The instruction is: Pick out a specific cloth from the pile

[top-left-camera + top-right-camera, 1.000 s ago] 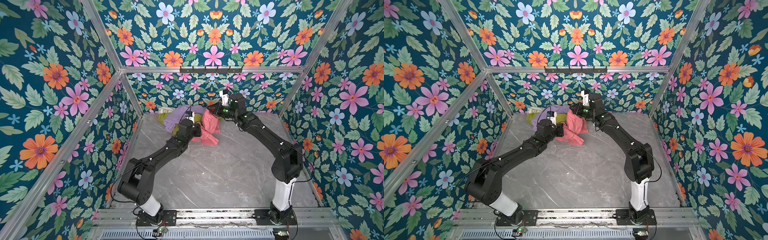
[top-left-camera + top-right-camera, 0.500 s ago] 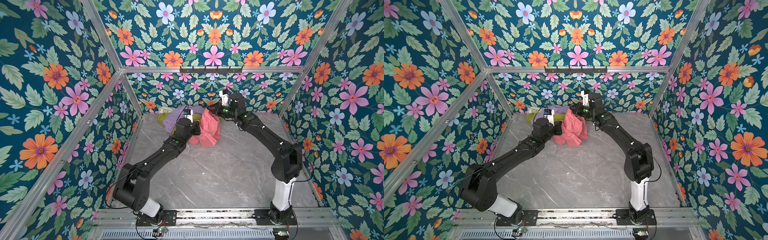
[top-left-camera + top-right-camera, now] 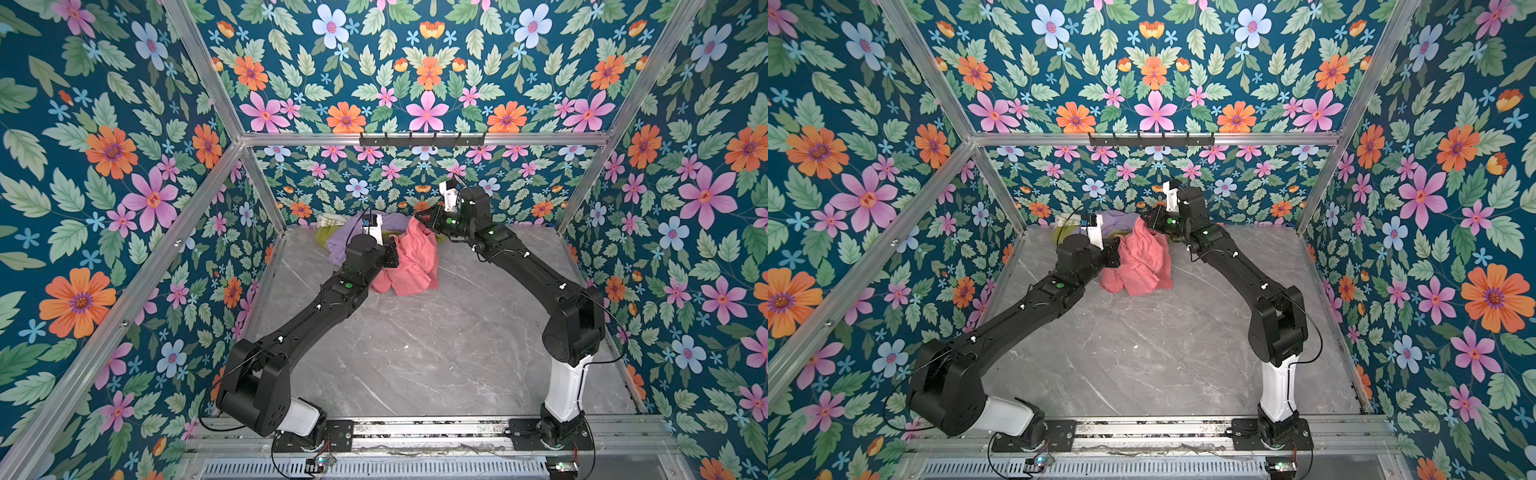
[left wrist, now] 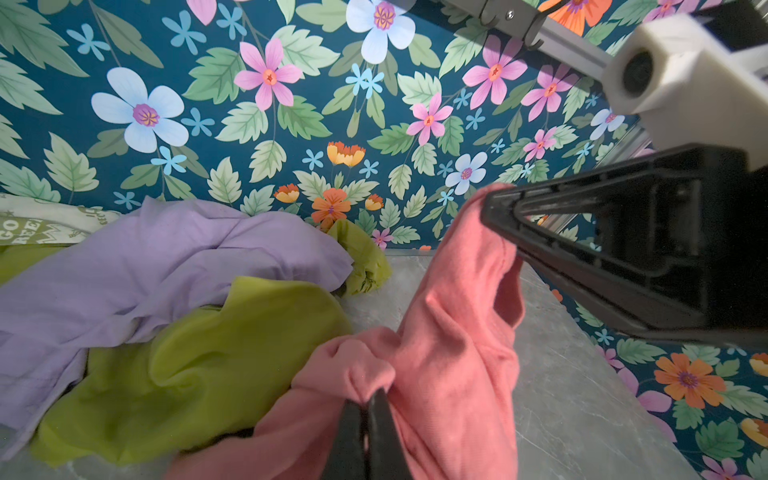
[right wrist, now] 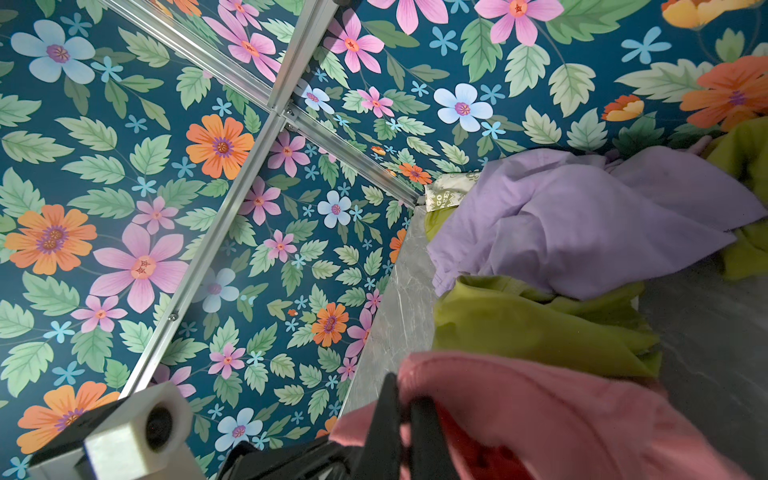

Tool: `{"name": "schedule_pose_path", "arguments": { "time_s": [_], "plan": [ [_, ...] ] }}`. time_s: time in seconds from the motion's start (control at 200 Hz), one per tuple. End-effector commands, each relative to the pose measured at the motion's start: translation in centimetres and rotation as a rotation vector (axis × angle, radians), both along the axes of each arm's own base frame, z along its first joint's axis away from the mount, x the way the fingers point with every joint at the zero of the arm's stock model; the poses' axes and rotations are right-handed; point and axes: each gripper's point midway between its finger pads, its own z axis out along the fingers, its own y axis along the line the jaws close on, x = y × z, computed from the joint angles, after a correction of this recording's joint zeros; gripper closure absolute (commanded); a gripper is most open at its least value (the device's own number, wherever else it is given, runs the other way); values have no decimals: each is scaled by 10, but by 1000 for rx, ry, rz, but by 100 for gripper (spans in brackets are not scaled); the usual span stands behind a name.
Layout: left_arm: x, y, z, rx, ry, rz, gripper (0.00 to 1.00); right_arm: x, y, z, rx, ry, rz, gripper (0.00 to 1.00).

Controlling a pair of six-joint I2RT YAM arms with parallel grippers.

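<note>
The salmon-pink cloth (image 3: pixel 413 262) (image 3: pixel 1144 259) hangs between my two grippers at the back of the grey table, its lower folds resting on the surface. My left gripper (image 3: pixel 395 249) (image 4: pixel 368 401) is shut on a bunched fold of the cloth (image 4: pixel 449 353). My right gripper (image 3: pixel 417 218) (image 5: pixel 405 397) is shut on its upper edge (image 5: pixel 540 415), held higher. Behind them, against the back wall, lies the pile (image 3: pixel 347 235) (image 4: pixel 187 299): a lilac cloth (image 5: pixel 582 224) over an olive-green one (image 5: pixel 532 324), with a bit of cream patterned fabric (image 4: pixel 45 220) at its far side.
Floral walls close in the grey marble table (image 3: pixel 415 353) on three sides, with aluminium frame bars at the corners. A black hook rail (image 3: pixel 422 139) is mounted on the back wall above the pile.
Both grippers have stayed shut on the pink cloth. The left gripper has lifted slightly and drawn the cloth a little further out from the pile, so it hangs more spread out.
</note>
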Motion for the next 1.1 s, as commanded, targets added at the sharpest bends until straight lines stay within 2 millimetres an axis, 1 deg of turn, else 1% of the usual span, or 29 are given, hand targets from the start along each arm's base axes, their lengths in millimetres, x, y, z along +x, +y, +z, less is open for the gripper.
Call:
{"name": "schedule_pose_path", "arguments": {
  "time_s": [0.0, 0.04, 0.125, 0.165, 0.355, 0.575, 0.865, 1.095],
  "plan": [
    [-1, 3, 20, -20, -61, 10, 98, 1, 0, 6, 5, -33, 2, 100],
    [-2, 3, 21, -20, -64, 8, 97, 1, 0, 8, 8, -37, 2, 100],
    [-4, 4, 25, -28, -69, 5, 98, 2, 0, 6, 5, -34, 0, 100],
    [-4, 4, 25, -30, -68, 6, 98, 2, -2, 8, 9, -38, -3, 100],
    [-8, 7, 34, -40, -83, 10, 98, 1, -4, 7, 7, -38, -7, 100],
    [-12, 9, 48, -55, -107, 11, 98, 0, -8, 6, 8, -36, -15, 100],
    [-16, 4, 61, -72, -122, -7, 100, 1, -8, 5, 8, -33, -15, 100],
    [-22, -10, 68, -34, -153, -22, 100, 1, -9, 4, 4, -30, -17, 100]
  ]
}}
